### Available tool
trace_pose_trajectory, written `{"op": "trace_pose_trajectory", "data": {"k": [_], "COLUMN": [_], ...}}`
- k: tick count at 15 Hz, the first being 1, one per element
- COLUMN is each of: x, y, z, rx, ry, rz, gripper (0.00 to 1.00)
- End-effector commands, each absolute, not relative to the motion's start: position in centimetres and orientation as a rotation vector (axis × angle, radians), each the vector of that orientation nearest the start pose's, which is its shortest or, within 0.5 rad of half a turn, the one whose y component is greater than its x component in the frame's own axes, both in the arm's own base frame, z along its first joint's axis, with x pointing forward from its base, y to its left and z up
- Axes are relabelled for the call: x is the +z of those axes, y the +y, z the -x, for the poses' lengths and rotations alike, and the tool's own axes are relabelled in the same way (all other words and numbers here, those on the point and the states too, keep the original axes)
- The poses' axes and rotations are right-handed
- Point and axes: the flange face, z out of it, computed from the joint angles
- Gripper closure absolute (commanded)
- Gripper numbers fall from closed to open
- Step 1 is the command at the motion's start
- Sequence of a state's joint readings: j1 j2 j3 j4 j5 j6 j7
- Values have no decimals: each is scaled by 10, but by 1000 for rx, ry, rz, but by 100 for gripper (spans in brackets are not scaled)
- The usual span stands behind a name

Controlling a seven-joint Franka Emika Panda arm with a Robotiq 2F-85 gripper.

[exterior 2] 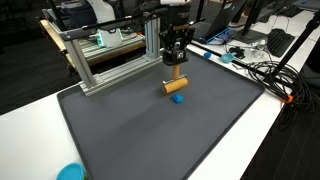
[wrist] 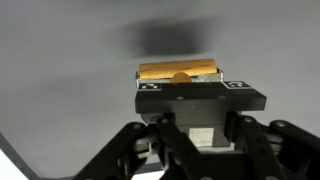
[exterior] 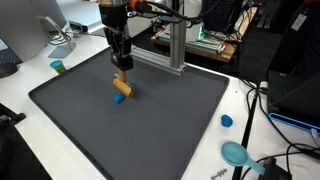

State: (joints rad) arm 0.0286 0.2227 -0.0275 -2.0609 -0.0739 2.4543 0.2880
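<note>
From my station, the gripper [exterior: 121, 68] hangs straight down over the dark grey mat [exterior: 60, 105], and its fingers look clamped on the handle of a small wooden roller [exterior: 123, 84]. In the wrist view the roller [wrist: 178, 71] sits just past the fingertips and lies crossways to them. I judge the pinch is across its handle because that is the only width the jaws span comfortably. The roller's shadow falls on the mat a little way beyond it rather than under its edge, so I take the roller to be held well clear of the surface. I cannot make out the actual gap.

In both exterior views a small blue piece [exterior 2: 178, 98] lies on the mat directly below the gripper [exterior 2: 177, 66], well below the roller. The two do not touch.

An aluminium frame [exterior 2: 110, 60] stands behind the gripper at the mat's far edge. Well off to the sides, off the mat on the white table [exterior: 30, 85], there are a teal cup [exterior: 58, 67], a blue cap [exterior: 226, 121] and a teal bowl [exterior: 236, 153] next to loose cables [exterior: 262, 110]. All of these are well away from the fingers.
</note>
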Motion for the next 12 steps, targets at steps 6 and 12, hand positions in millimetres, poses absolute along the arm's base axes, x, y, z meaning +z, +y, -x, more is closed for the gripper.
{"op": "trace_pose_trajectory", "data": {"k": [6, 12], "x": [351, 347], "y": [-2, -7], "z": [-634, -639], "rx": [-325, -248], "ry": [259, 232], "rz": [3136, 3161], "gripper": [78, 78]}}
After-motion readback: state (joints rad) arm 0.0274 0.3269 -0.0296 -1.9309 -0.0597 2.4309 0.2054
